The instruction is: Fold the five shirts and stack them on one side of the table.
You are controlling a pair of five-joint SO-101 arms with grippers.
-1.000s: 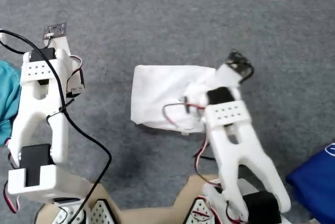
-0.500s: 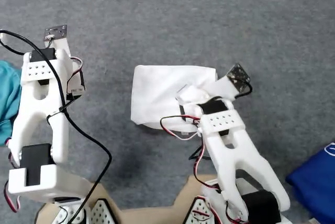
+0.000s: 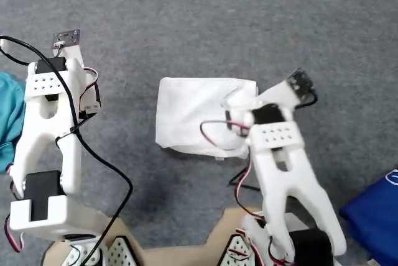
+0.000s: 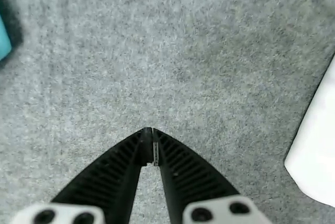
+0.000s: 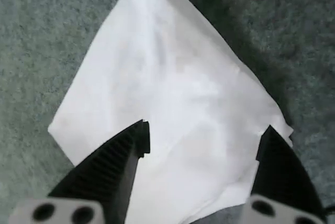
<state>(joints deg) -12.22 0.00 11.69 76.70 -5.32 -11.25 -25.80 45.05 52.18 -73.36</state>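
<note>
While the white shirt [image 3: 193, 114] lies folded mid-table, the right gripper [image 5: 204, 132] hangs over its right edge, jaws wide, holding nothing — the left gripper [image 4: 152, 140], pinched shut, sits well apart over the grey table [image 3: 186, 23]. A teal shirt [image 3: 9, 117] lies at the left edge, a blue shirt [image 3: 373, 210] at the right — its white print unreadable.

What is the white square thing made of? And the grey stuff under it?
The white shirt looks like soft, matte cloth: it lies folded with gentle creases. The grey table cover looks like fuzzy felt or carpet, speckled, with no shine.
</note>
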